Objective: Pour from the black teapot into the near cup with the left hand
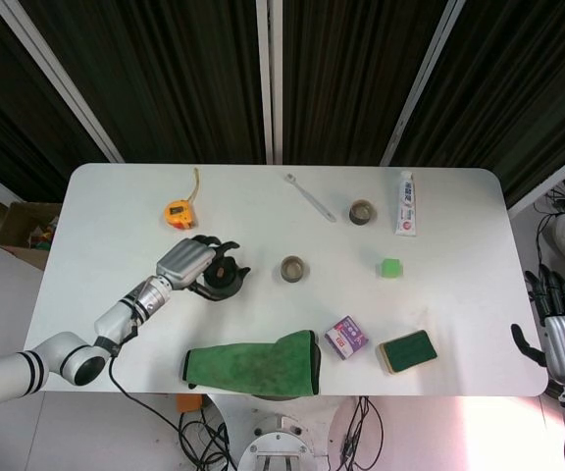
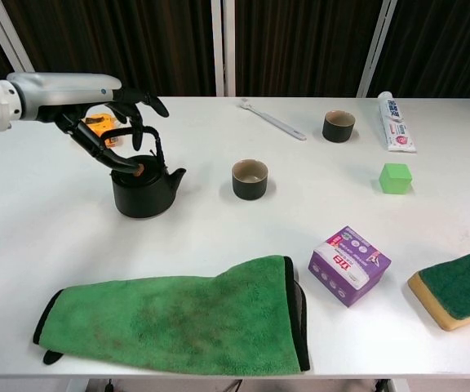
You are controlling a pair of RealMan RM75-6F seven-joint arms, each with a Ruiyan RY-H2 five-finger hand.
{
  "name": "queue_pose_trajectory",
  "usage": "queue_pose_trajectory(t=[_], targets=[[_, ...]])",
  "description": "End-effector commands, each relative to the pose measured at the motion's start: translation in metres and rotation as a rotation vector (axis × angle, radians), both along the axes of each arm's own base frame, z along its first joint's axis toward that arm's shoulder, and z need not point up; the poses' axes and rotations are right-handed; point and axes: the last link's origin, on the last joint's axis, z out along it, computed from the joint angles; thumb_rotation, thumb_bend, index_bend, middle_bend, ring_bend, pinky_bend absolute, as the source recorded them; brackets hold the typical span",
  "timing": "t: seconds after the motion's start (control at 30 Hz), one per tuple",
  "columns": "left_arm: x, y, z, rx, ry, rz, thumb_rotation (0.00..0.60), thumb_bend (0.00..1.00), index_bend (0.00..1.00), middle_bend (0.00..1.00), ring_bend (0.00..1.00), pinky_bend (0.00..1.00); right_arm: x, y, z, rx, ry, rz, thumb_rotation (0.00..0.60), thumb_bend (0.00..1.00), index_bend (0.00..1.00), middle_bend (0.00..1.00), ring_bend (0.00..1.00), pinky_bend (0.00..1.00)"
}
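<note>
Nearest me, the green cloth (image 2: 178, 318) is lying along the table's front edge. Beyond it, the black teapot (image 2: 144, 190) is standing upright on the table, spout pointing toward the near cup (image 2: 250, 179) just to its right. My left hand (image 2: 108, 114) is hovering over the pot, fingers curling down around its handle; whether I am actually gripping it, I cannot tell. My right hand (image 1: 562, 324) is hanging off the table's right side, fingers apart, holding nothing.
</note>
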Motion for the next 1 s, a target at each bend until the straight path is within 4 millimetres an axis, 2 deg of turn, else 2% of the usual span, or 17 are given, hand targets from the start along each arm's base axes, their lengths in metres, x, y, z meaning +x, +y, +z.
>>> queue_pose_trajectory(t=[0.03, 0.13, 0.27, 0.33, 0.57, 0.7, 1.0], targets=[[0.0, 0.003, 0.001, 0.012, -0.002, 0.005, 0.378, 0.12, 0.17, 0.33, 0.18, 0.23, 0.0, 0.0, 0.0, 0.0, 0.001, 0.0, 0.6, 0.31, 0.0, 0.0, 0.0, 0.0], [-0.001, 0.008, 0.001, 0.019, 0.0, 0.025, 0.357, 0.12, 0.21, 0.31, 0.18, 0.26, 0.0, 0.0, 0.001, -0.002, 0.0, -0.001, 0.6, 0.31, 0.0, 0.0, 0.0, 0.0], [0.0, 0.013, 0.001, 0.041, -0.015, 0.067, 0.291, 0.12, 0.27, 0.36, 0.23, 0.3, -0.001, -0.001, 0.0, -0.001, -0.001, -0.004, 0.6, 0.31, 0.0, 0.0, 0.0, 0.0], [0.001, 0.014, 0.0, 0.046, -0.019, 0.08, 0.276, 0.12, 0.28, 0.38, 0.24, 0.31, -0.002, -0.001, 0.0, 0.0, -0.001, -0.007, 0.6, 0.31, 0.0, 0.0, 0.0, 0.0], [0.002, 0.015, -0.006, 0.036, -0.021, 0.129, 0.277, 0.12, 0.32, 0.42, 0.32, 0.31, -0.004, -0.002, 0.0, -0.002, -0.002, -0.014, 0.6, 0.31, 0.0, 0.0, 0.0, 0.0], [0.003, 0.016, -0.007, 0.031, -0.02, 0.137, 0.276, 0.12, 0.34, 0.43, 0.34, 0.32, -0.006, -0.001, 0.001, -0.002, -0.004, -0.017, 0.6, 0.31, 0.0, 0.0, 0.0, 0.0], [0.006, 0.013, -0.011, 0.015, -0.011, 0.132, 0.278, 0.12, 0.42, 0.51, 0.42, 0.32, -0.008, -0.001, 0.002, -0.008, -0.005, -0.019, 0.6, 0.31, 0.0, 0.0, 0.0, 0.0]])
